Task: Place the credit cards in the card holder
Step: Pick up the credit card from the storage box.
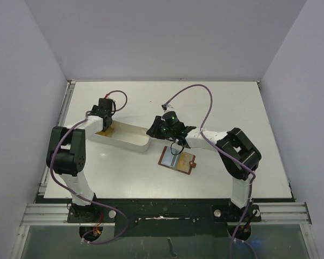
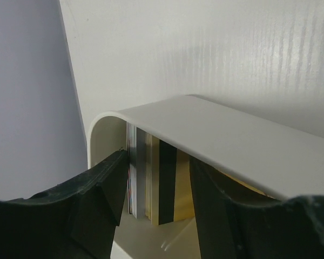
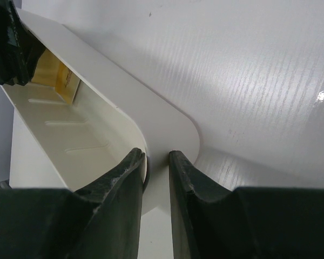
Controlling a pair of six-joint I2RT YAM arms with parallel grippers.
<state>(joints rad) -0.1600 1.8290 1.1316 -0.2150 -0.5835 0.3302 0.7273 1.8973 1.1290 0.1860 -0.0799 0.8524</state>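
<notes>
The credit cards stand on edge in a loose stack at the left end of the white tray (image 1: 130,143). The stack holds bluish-grey cards (image 2: 139,170) and a yellow-orange card with a black stripe (image 2: 175,186). My left gripper (image 2: 157,159) is open, with one finger on each side of the stack, and also shows in the top view (image 1: 103,128). My right gripper (image 3: 156,155) is shut on the rim of the tray's right end (image 3: 167,127) and also shows in the top view (image 1: 153,131). The brown card holder (image 1: 187,162) lies flat near the right arm, with a silver card (image 1: 174,159) on its face.
The tray's wall (image 2: 232,140) runs over the cards in the left wrist view. In the right wrist view the tray's inside (image 3: 70,140) is bare except for a yellow card (image 3: 56,81) at the far end. Grey walls enclose the white table (image 1: 221,102).
</notes>
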